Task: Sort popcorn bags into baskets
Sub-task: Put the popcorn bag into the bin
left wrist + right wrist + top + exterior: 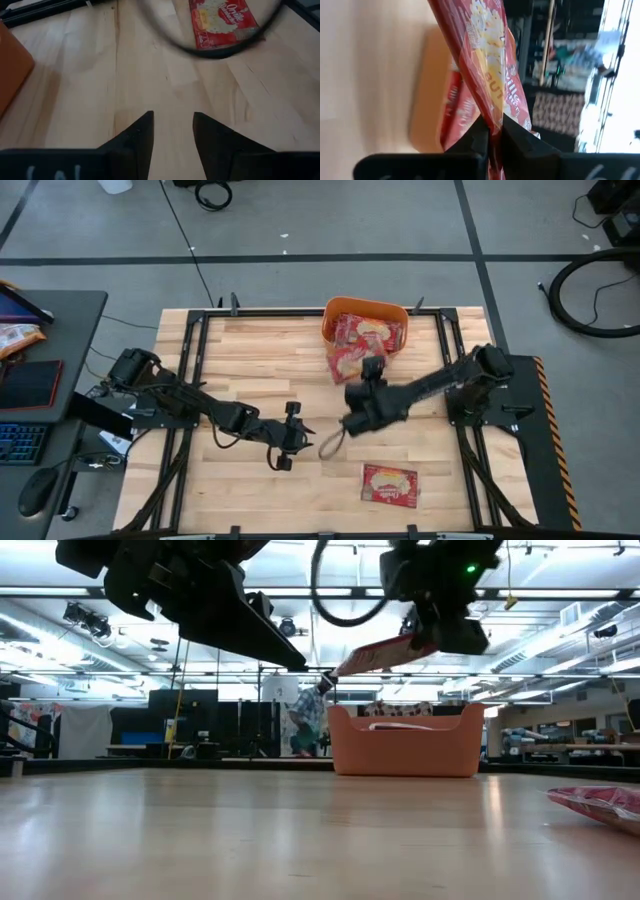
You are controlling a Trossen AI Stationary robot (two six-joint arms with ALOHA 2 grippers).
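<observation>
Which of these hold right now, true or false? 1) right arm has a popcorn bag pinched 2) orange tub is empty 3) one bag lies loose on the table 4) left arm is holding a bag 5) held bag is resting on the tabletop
1) True: the right gripper has its fingers shut on a popcorn bag.
2) False: the orange tub already holds red bags.
3) True: a loose bag lies flat near the table's front edge.
4) False: the left gripper has its fingers open over bare wood, holding nothing.
5) False: the held bag hangs in the air in front of the tub.
</observation>
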